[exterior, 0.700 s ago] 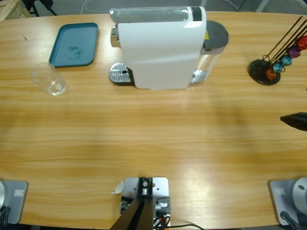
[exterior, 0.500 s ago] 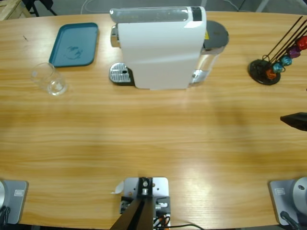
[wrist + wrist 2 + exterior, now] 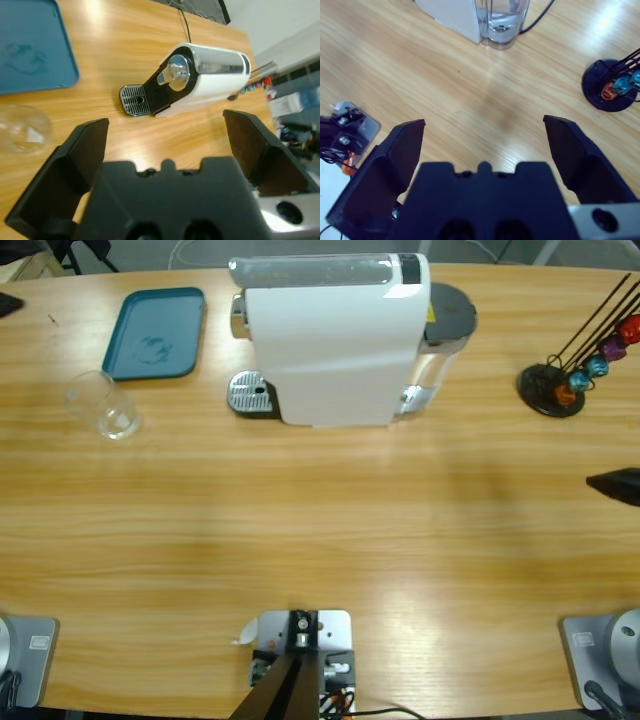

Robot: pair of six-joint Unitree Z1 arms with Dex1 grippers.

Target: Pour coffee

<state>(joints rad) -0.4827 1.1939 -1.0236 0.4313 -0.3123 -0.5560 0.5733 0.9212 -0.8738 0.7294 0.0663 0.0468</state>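
A clear empty glass (image 3: 101, 406) stands at the table's left; no amber coffee shows in it or anywhere. The white coffee machine (image 3: 335, 338) sits at the back middle, with its metal drip tray (image 3: 250, 395) toward the glass. My left gripper (image 3: 165, 120) is open and high above the table, with the glass (image 3: 22, 130) low on the left and the machine (image 3: 205, 77) ahead. Only its black tip (image 3: 8, 303) shows at the high view's upper left edge. My right gripper (image 3: 484, 122) is open over bare wood, its tip (image 3: 615, 484) at the right edge.
A teal tray (image 3: 155, 332) lies behind the glass. A black capsule stand (image 3: 552, 388) with coloured capsules is at the back right, also seen as the stand (image 3: 612, 90) in the right wrist view. The machine's water tank (image 3: 502, 17) faces the right gripper.
A black gripper tip has come into view at the high view's upper left edge. The right gripper's tip is still at the right edge.
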